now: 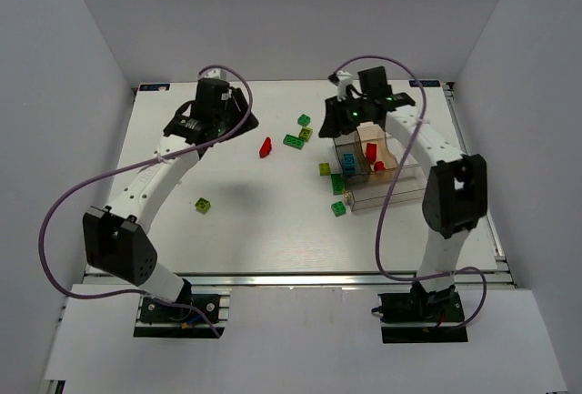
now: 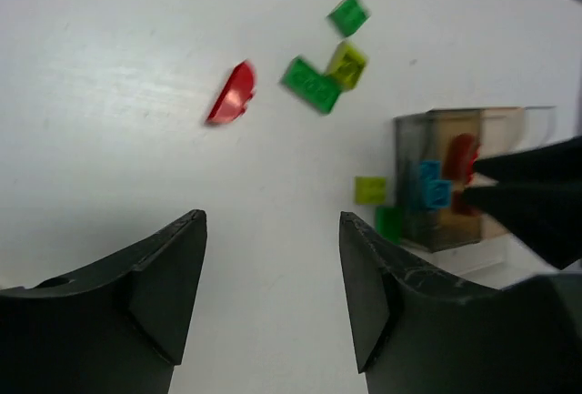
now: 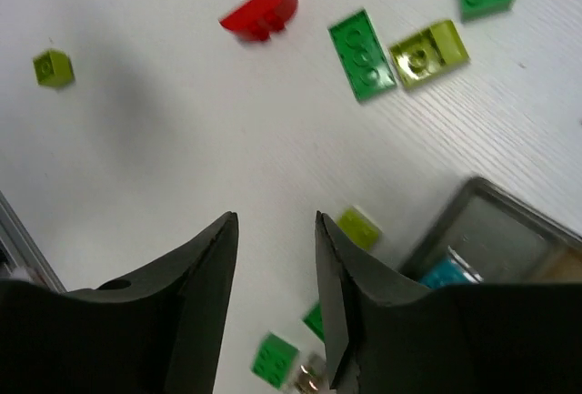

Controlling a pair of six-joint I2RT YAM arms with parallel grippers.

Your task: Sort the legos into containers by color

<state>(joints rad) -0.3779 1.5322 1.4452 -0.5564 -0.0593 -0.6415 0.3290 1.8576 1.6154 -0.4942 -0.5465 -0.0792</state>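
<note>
Loose legos lie on the white table: a red one (image 1: 265,146), green ones (image 1: 293,141) (image 1: 304,120) and a yellow-green one (image 1: 306,134) at the back centre, and a lone yellow-green one (image 1: 203,205) to the left. The clear divided container (image 1: 386,196) stands at the right and holds light blue (image 1: 349,162) and red (image 1: 371,152) bricks. My left gripper (image 2: 273,217) is open and empty, above bare table short of the red lego (image 2: 232,94). My right gripper (image 3: 275,218) is open and empty, by the container's (image 3: 491,230) far left corner.
A yellow-green brick (image 1: 325,169) and two green bricks (image 1: 337,184) (image 1: 338,208) lie against the container's left wall. The right arm (image 2: 536,194) reaches over the container. White walls enclose the table on three sides.
</note>
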